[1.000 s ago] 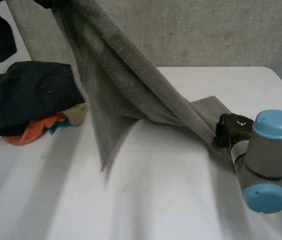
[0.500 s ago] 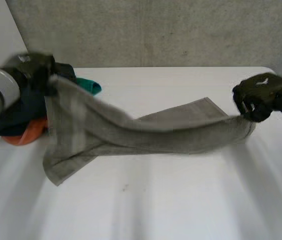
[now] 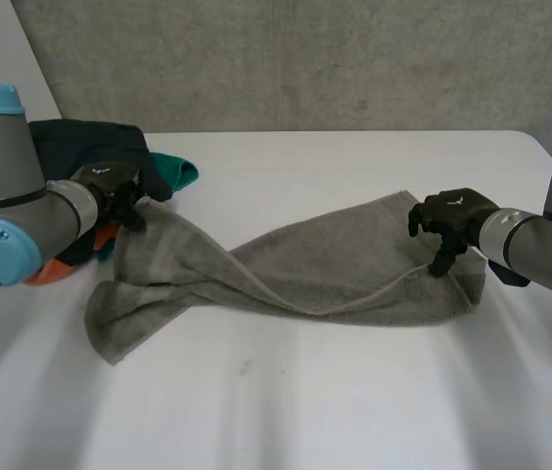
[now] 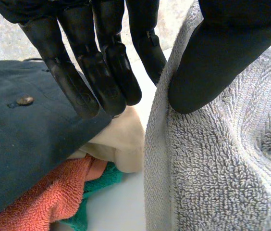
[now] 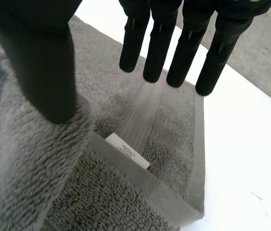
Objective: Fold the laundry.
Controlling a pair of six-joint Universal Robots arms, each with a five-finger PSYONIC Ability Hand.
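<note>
Down comes the grey towel [image 3: 335,274]: half a second ago it hung stretched in the air between the two hands, and now it lies on the white bench [image 3: 305,411]. It runs across the middle of the bench from 9 o'clock to 3 o'clock, bunched and twisted in the middle.

The left hand [image 3: 110,191] is at the towel's 10 o'clock corner. In the left wrist view its fingers [image 4: 92,72] are straight and close to the thumb [image 4: 212,62]. The thumb rests on the towel's edge, the fingers reach over the pile of clothes, and the hand holds the towel.

The right hand [image 3: 452,220] is at the towel's 3 o'clock end. In the right wrist view its fingers [image 5: 159,43] are straight and spread over the flat part of the towel. Its thumb [image 5: 44,62] touches a fluffy fold, so this hand is wide and grips nothing. A small white label [image 5: 127,151] shows on the towel's hem below the fingers.

The pile sits at 10 o'clock on the bench, just beside the left hand. It has a dark garment [image 3: 90,147] with a button on top, then a cream cloth [image 4: 121,139], an orange cloth [image 4: 39,202] and a teal cloth [image 3: 178,171].
</note>
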